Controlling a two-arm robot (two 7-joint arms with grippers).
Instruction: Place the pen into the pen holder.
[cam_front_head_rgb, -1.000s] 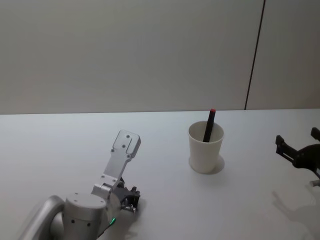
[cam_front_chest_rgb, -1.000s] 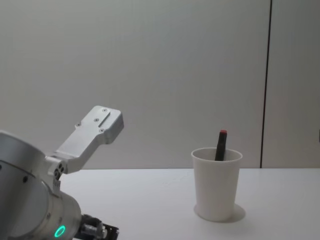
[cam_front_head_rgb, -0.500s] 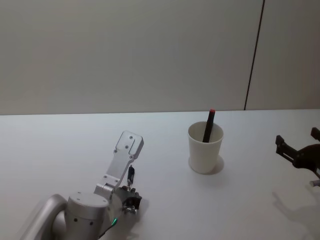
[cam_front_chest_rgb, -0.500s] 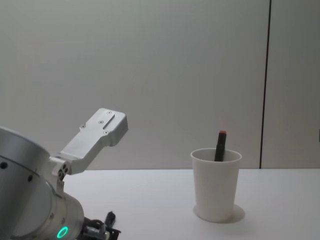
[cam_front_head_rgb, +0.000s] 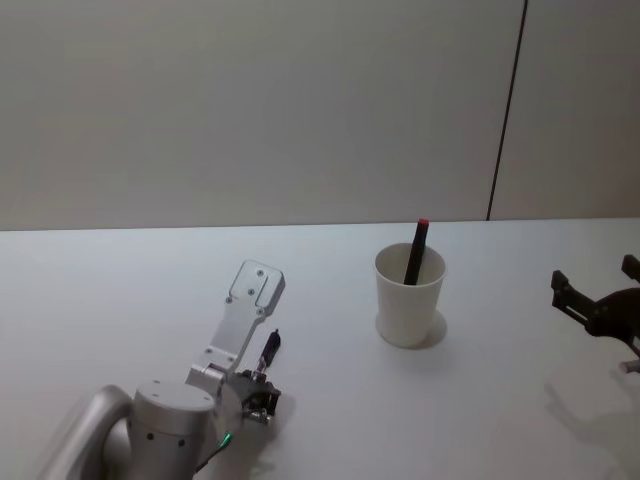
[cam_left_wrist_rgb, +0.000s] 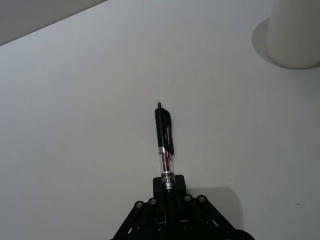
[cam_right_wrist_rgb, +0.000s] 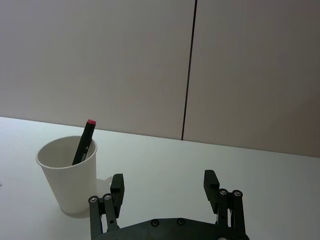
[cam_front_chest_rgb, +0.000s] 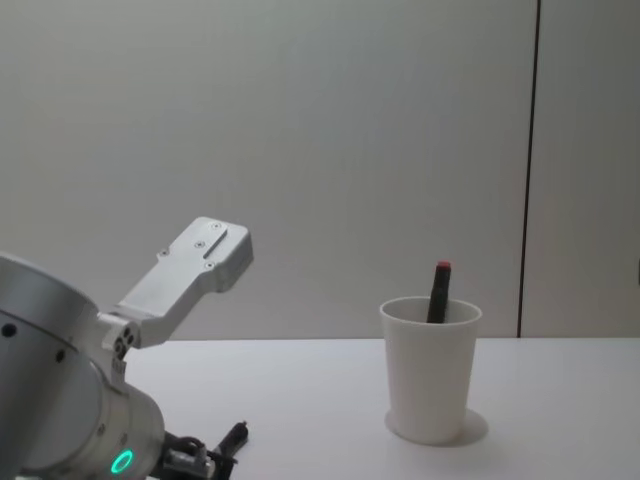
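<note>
Operator: Risks from here?

Observer: Nearest, the left end effector (cam_left_wrist_rgb: 168, 189) is clamped on one end of the slim black-and-clear click pen (cam_left_wrist_rgb: 164, 137). Most of the barrel juts out past the fingers, above the plain white table (cam_front_head_rgb: 480, 400). With so short a hold, I judge the pen could swivel in the grip during the carry.

Operator: And at the holder?

Observer: The tapered white paper cup (cam_front_head_rgb: 409, 300) stands well apart from the pen, farther out and toward the robot's right. It looks light, so a jutting pen end that catches the rolled rim could tip it or push it along the table. A black marker with a red cap (cam_front_head_rgb: 417, 245) leans in the cup against the far rim. The pen could knock against that on the way in. Let go too high or too tilted, it might bounce off the rim and roll away.

Operator: The other arm?

Observer: The right end effector (cam_right_wrist_rgb: 164, 182) hovers out at the right side with its fingers apart, holding nothing.

Operator: Any writing?

Observer: A small printed band sits on the pen's clear barrel near the fingers, too small to read. The cup bears no print.
</note>
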